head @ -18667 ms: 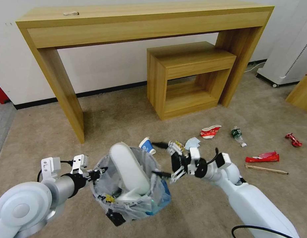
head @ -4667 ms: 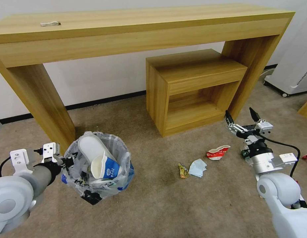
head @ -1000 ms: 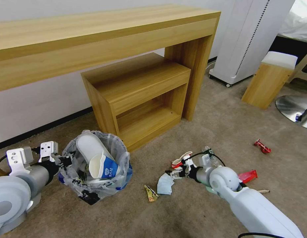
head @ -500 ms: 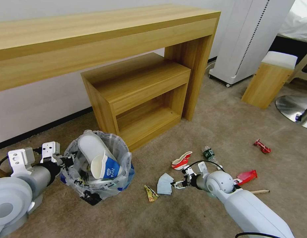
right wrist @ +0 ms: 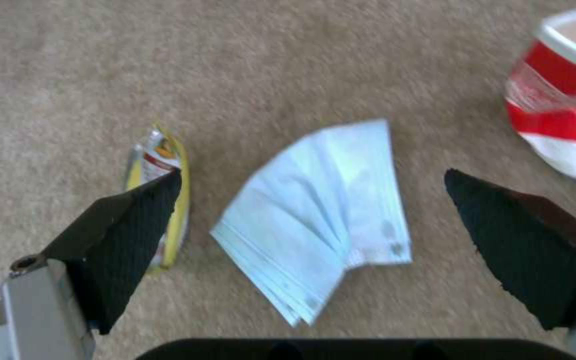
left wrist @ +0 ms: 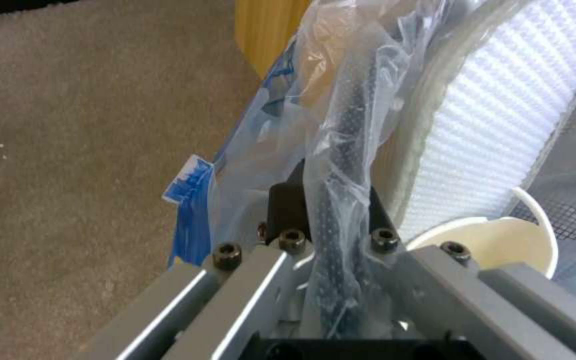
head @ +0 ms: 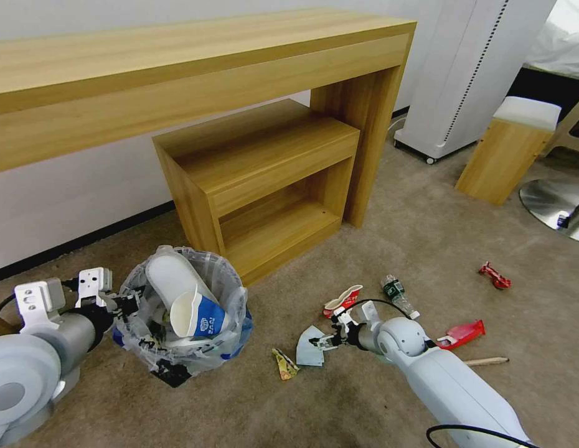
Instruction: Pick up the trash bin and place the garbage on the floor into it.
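Low over the carpet, I am spreading my right pincer [right wrist: 315,235] around the mask [right wrist: 321,220] to straddle it, while my left pincer [left wrist: 331,220] is clamping the bin [head: 183,317] rim, keeping it near.

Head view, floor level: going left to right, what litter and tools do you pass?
Left tool → bin → yellow wrapper → mask → right tool → bottle → red packet → red wrapper.
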{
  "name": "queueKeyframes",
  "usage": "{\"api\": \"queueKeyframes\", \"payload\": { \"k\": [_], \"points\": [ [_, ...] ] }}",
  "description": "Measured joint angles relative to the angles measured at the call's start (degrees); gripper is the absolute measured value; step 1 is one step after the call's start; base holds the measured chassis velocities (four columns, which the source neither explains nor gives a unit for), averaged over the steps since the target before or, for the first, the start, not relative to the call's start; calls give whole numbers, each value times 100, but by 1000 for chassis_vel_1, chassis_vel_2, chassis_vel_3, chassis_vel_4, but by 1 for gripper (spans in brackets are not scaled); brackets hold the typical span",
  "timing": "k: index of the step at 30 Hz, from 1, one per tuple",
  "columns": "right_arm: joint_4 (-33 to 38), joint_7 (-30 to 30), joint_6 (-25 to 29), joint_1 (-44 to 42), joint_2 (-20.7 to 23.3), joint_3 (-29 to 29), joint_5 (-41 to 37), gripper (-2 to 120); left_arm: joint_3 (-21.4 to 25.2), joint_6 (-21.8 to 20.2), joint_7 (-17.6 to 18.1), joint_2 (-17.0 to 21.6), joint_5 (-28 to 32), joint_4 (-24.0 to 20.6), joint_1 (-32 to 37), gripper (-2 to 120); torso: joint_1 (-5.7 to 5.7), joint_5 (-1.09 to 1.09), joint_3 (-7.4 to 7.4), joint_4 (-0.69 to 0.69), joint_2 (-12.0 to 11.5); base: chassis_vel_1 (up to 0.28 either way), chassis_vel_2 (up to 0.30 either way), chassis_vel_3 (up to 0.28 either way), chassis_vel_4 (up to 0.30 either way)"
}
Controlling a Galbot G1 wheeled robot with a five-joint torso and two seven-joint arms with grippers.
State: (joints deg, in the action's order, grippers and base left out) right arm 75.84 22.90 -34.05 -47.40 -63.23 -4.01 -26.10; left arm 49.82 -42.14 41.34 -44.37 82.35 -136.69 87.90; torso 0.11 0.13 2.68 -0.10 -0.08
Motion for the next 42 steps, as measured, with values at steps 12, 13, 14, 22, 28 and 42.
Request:
{"api": "queueKeyframes", "payload": {
  "k": [12,13,14,22,28,42],
  "points": [
    [-335,37,15,57,-162,-47,218,89,-26,0,-30,17,-6,90,-49,1,0,0,0,0,0,0,0,0,0],
    [-353,37,15,66,-169,-41,223,84,-34,0,-32,18,-6,97,-57,1,0,0,0,0,0,0,0,0,0],
    [-373,37,15,72,-173,-33,229,79,-41,0,-36,20,-6,107,-68,1,0,0,0,0,0,0,0,0,0],
    [-477,44,101,59,-190,6,308,49,-73,0,-113,39,-30,197,-112,1,0,0,0,0,0,0,0,0,0],
    [-496,44,184,55,-212,15,308,31,-92,0,-144,44,-47,243,-136,1,0,0,0,0,0,0,0,0,0],
    [-470,16,227,12,-161,46,344,0,-114,0,-181,93,-31,290,-179,1,0,0,0,0,0,0,0,0,0]
  ]
}}
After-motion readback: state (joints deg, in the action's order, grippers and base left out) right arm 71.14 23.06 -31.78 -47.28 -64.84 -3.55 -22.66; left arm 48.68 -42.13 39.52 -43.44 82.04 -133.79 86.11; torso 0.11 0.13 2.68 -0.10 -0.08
